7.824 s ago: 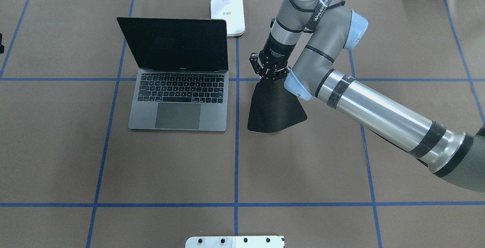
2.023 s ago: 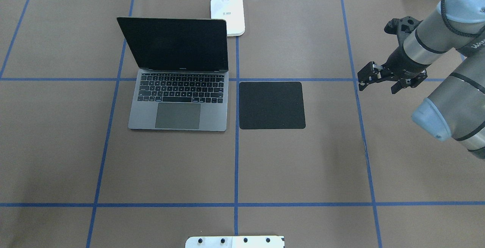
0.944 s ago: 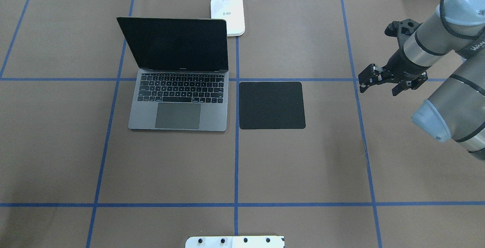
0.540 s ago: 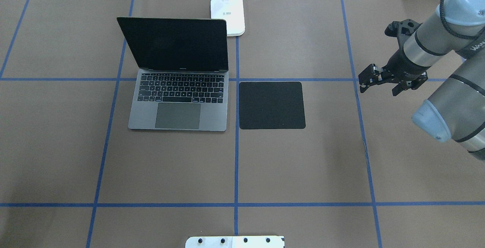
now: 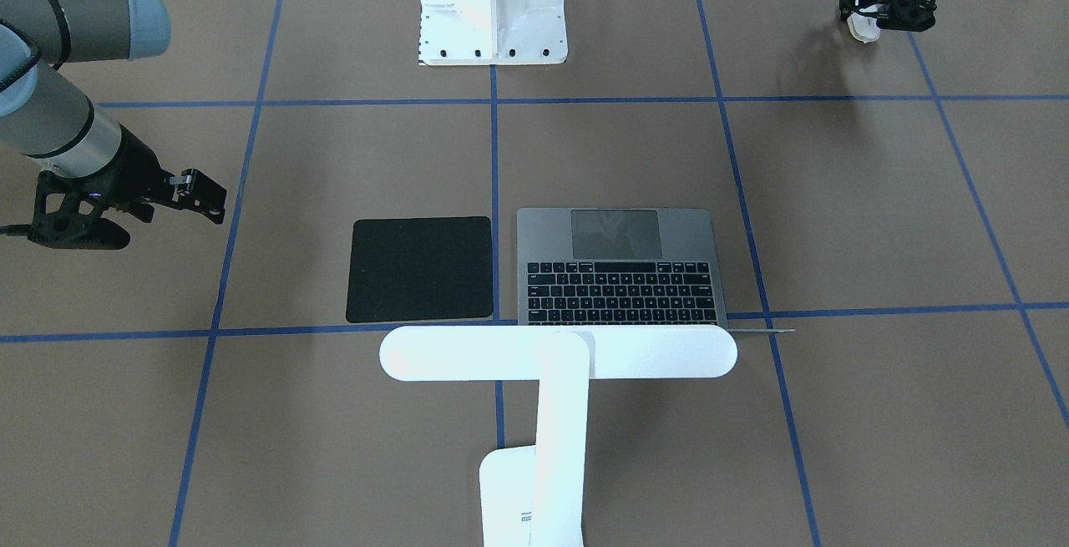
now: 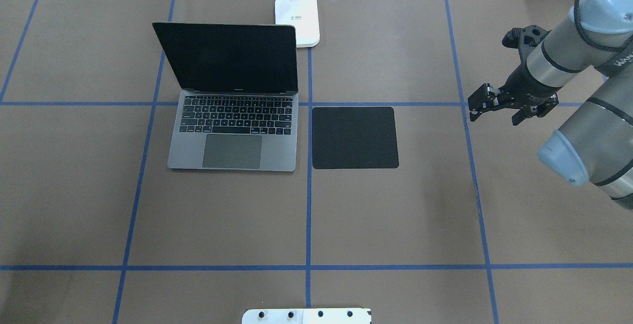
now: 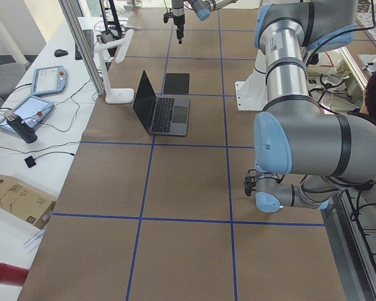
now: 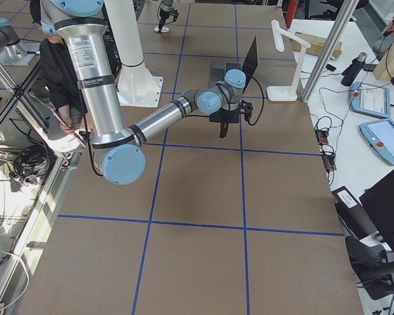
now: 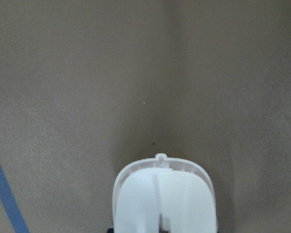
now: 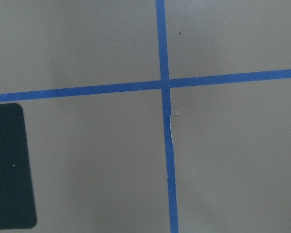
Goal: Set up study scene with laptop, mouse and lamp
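Note:
The grey laptop [image 6: 232,138] stands open, its dark screen facing the robot; it also shows in the front-facing view [image 5: 618,271]. The white lamp [image 5: 558,352] stands behind it, its base [image 6: 297,20] at the far edge. My left gripper [image 5: 885,12] is out of the overhead view; it is shut on the white mouse [image 9: 165,199], still resting on the table at the robot's near left corner. My right gripper [image 6: 497,111] is open and empty, hovering right of the black pad.
The black square pad [image 6: 354,137] lies flat right of the laptop. The white ribbed pedestal [image 5: 493,4] stands at the robot's edge. Blue tape lines [image 10: 165,82] cross the brown table.
Earlier my right gripper held the black pad by its edge; now the pad lies flat and the right arm has drawn back to the right. In the last second my left gripper closed on the mouse.

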Tool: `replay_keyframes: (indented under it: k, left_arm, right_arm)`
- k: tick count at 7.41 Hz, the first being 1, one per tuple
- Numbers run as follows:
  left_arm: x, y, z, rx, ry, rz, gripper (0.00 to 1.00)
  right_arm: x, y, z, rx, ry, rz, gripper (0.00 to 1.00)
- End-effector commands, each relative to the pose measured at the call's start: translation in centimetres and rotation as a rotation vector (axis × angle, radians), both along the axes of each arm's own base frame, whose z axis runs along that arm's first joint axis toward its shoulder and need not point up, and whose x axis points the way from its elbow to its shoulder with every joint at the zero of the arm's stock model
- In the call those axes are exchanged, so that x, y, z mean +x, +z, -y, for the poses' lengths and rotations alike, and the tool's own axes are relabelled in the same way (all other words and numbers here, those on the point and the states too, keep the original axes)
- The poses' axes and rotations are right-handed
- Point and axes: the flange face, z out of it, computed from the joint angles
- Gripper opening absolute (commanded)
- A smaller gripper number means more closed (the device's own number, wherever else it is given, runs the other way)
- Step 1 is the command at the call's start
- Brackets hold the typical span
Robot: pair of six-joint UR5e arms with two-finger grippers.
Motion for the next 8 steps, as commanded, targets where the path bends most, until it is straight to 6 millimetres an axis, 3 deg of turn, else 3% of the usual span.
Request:
replay_keyframes:
  k: [1, 2, 3, 5, 7, 8]
  left_arm:
    - [-0.2, -1.6, 0.1, -0.04, -0.029, -0.078, 0.09]
    - [0.3, -3.1, 0.1, -0.06, -0.046, -0.103, 0.1]
    - [1.7, -6.7, -0.1, -0.109, -0.076, -0.159, 0.1]
    - [3.9, -11.8, -0.4, -0.148, -0.098, -0.198, 0.11]
    - [8.8, -20.2, -0.7, -0.203, -0.115, -0.126, 0.11]
    - [12.1, -23.4, 1.8, -0.246, -0.168, -0.125, 0.11]
  right_arm:
    - [0.0, 0.0, 0.0, 0.001, -0.001, 0.0, 1.0]
    - [0.0, -0.1, 0.0, 0.003, -0.002, 0.001, 1.0]
    - [0.0, -0.1, 0.0, 0.004, -0.003, 0.001, 1.0]
    - [-0.1, 0.1, 0.1, 0.005, -0.006, -0.001, 1.0]
    - [-0.2, 0.4, 0.2, 0.002, -0.007, -0.006, 1.0]
    - [0.1, 0.0, 0.1, 0.006, -0.004, -0.001, 1.0]
